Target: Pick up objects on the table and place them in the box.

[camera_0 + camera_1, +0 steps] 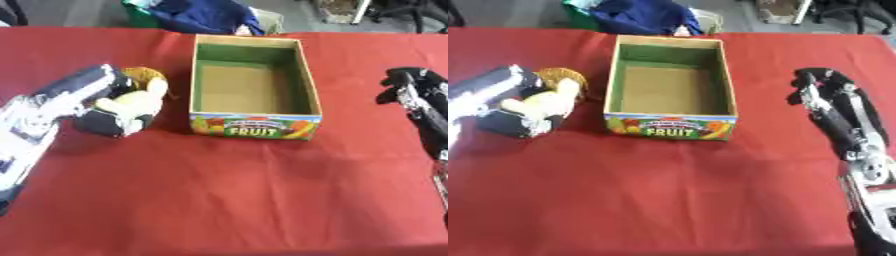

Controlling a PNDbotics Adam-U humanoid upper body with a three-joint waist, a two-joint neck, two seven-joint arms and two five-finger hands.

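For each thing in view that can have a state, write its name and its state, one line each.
Fruit box: open, upright, nothing inside.
Left hand: curled round a pale yellow object left of the box.
Right hand: holds nothing, right of the box; fingers unclear.

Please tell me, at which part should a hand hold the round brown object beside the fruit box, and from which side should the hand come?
Judging by its pose, grip the round brown object across its rounded body, coming from the left. The box wall stands close on its right, blocking that side. The left hand is already there, fingers curled about the pale yellow object in front of it. The right hand is far across the box.
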